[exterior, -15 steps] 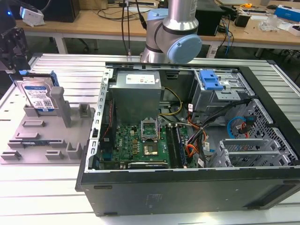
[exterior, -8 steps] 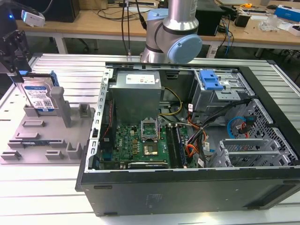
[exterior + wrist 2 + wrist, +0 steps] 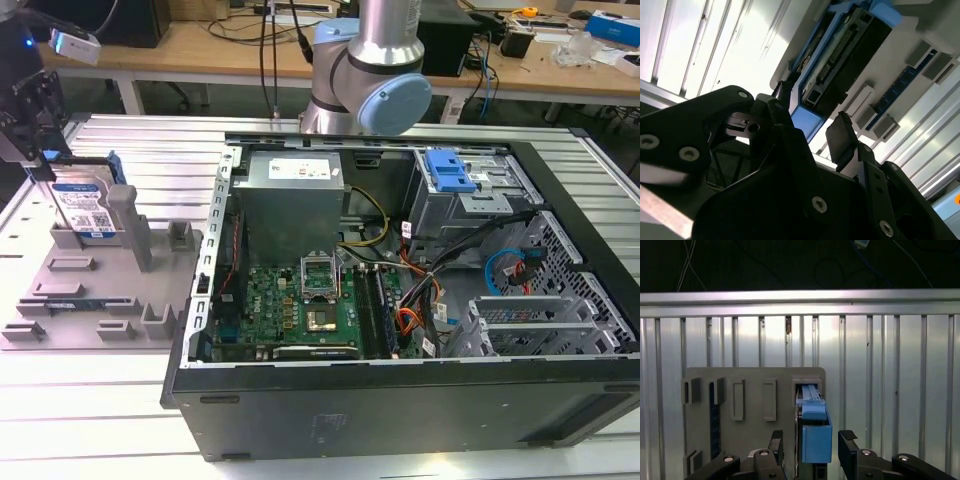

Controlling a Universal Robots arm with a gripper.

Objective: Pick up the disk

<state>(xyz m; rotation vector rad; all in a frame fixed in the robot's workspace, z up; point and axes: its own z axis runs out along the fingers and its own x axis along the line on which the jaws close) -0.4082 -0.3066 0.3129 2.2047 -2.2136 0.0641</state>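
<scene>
At the edge of the tabletop [image 3: 110, 410] on the exterior view's left, the tool [image 3: 42, 168] hangs over a grey holder [image 3: 60, 300]. The disk [image 3: 85, 208] stands on edge in a slot of that holder (its blue rail faces the first wrist camera). The tool is open, with its fingers [image 3: 848, 441] one on each side of the disk and a gap showing on both sides. Further right stands an open computer case [image 3: 400, 405], with the arm [image 3: 372, 70] rising behind it.
</scene>
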